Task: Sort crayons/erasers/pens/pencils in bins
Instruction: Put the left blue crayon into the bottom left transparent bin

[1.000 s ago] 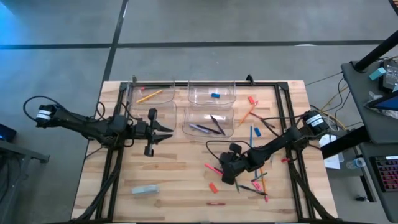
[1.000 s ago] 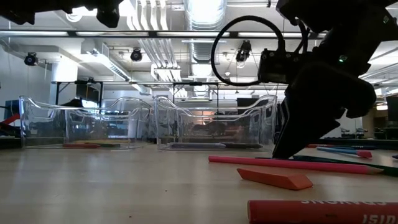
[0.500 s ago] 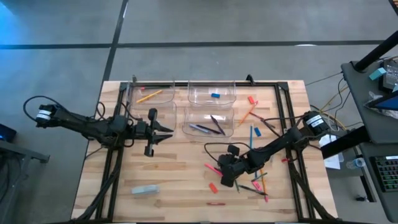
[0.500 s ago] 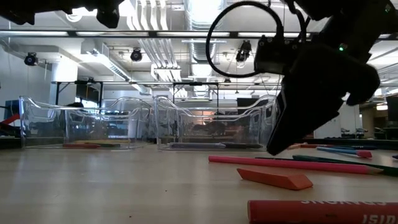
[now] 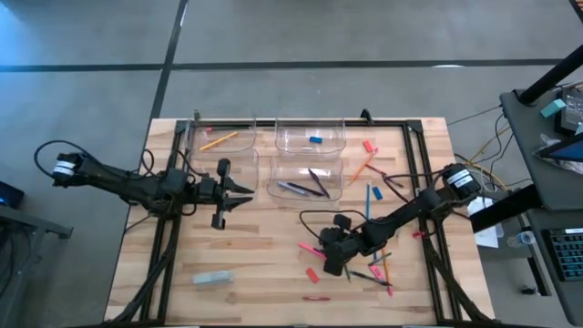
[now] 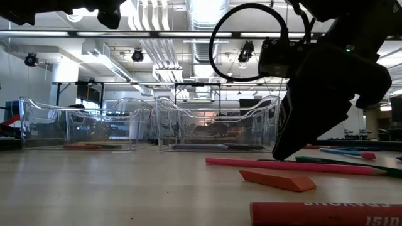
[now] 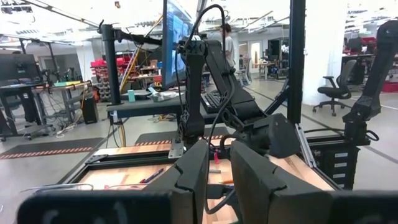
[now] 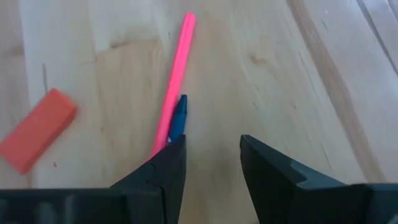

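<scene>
Your right gripper (image 8: pixel 211 162) sits low over the table, jaws parted and empty; the pink pencil (image 8: pixel 175 84) runs lengthwise just left of them.

We are in what looks like a robotics lab: exposed ceiling ducts (image 6: pixel 157 37), an office chair (image 7: pixel 333 93), workbenches (image 7: pixel 37 93) cluttered with gear, a large monitor (image 7: pixel 177 37), and a polished concrete floor (image 5: pixel 319 36) around the wooden table (image 5: pixel 255 264).

4 clear bins (image 5: pixel 310 137) clustered, pencils (image 5: pixel 372 169) scattered beside
</scene>
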Controlling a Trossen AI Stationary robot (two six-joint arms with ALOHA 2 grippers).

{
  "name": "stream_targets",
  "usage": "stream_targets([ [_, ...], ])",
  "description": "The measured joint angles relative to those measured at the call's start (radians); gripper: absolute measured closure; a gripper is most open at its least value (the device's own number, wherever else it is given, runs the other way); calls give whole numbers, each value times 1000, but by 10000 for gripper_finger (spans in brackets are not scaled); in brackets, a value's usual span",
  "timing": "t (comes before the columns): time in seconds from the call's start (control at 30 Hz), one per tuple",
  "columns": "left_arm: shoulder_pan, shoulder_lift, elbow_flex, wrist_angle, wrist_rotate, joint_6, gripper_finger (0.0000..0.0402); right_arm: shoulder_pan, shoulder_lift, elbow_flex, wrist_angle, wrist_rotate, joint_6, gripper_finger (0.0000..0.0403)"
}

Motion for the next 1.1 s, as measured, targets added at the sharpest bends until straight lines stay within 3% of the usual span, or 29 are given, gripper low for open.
stream_targets([
  [0.67,0,0,-3,-1,0,0,345,24,25,2,39,2,42,262],
  [1.1,0,0,-3,-5,0,0,345,24,35,5,-76,1,45,276],
])
